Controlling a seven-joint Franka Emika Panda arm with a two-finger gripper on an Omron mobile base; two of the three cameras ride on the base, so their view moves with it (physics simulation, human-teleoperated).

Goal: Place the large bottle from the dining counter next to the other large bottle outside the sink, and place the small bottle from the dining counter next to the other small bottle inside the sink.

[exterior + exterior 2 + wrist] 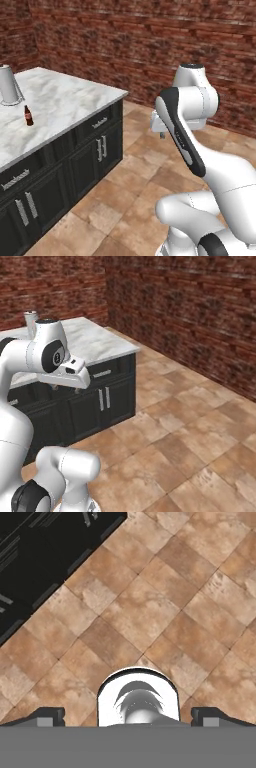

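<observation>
The small bottle, dark brown with a red label, stands upright on the dining surface, a white-grey veined marble slab over dark cabinets with silver handles. It sits well in from the front edge, toward the left of the left base view. Behind it, near the far left, stands a tall pale grey paper towel roll on a holder with a flat foot; the bottle is near that roll but apart from it. The right base view shows the same roll's top peeking over the robot's shoulder at the back of the slab.

The white arm is raised beside the counter's corner, over the terracotta tile floor, with a red brick wall behind. The hand points down at the floor, well apart from the bottle. In the hand view, the claw has its two dark tips spread wide at opposite sides of the frame with nothing between them: it is open and empty, with floor tiles below and the dark cabinet fronts at the upper left.
</observation>
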